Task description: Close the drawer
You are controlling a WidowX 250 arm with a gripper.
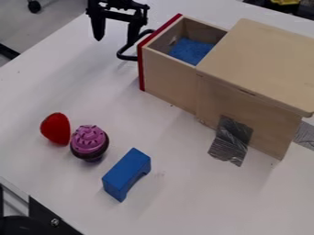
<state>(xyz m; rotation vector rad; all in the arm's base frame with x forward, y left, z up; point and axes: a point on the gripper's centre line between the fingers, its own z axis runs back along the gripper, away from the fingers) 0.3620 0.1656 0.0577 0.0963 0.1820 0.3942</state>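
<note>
By the black handle [127, 58] of the open drawer [169, 75], the gripper [115, 40], fingers downward and well apart.

Soft diffuse light, faint blurry-edged shadows, glints on grey tape [231, 140]
</note>
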